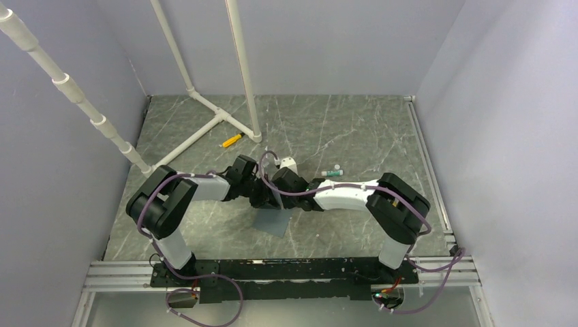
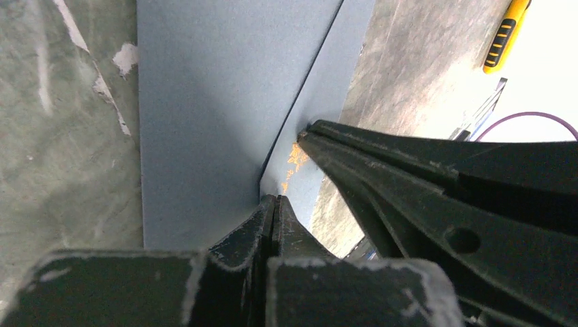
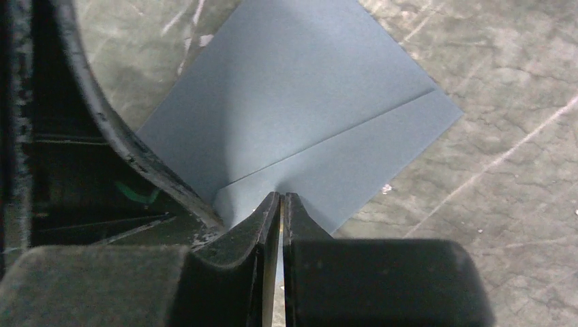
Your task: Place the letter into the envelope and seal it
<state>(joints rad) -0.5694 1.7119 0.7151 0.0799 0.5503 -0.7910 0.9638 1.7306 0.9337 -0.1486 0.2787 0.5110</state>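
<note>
from the top: got the flat slate-grey paper envelope (image 1: 274, 222) lying flat, about mid-width of the grey marbled stone-look worktop (image 1: 354, 129), closer to its near edge than the far one. pinned at its top between the black left gripper (image 1: 261, 196) and the black right gripper (image 1: 278, 188), the two tips just beside each other. also spotted a yellow and black pen-shaped tool (image 1: 232, 141) toward the far left corner next to a white plastic pipe frame (image 1: 204, 102), plus a small white and green tube (image 1: 332, 173) right of centre, both well apart from the envelope.

from the left wrist: left gripper (image 2: 274, 208) squeezed fully together on the envelope's (image 2: 204, 102) flap edge, no gap showing. right gripper (image 2: 305, 134) coming in from the right, tips clamped on the same flap by the fold. some orange flecks (image 2: 294, 158) on the paper between the two tips.

from the right wrist: right gripper (image 3: 281, 201) narrow, just a hairline slit, nipping the envelope's (image 3: 307, 102) near edge where the flap crease ends. left gripper's curved finger (image 3: 136, 153) touching the paper just beside it.
</note>
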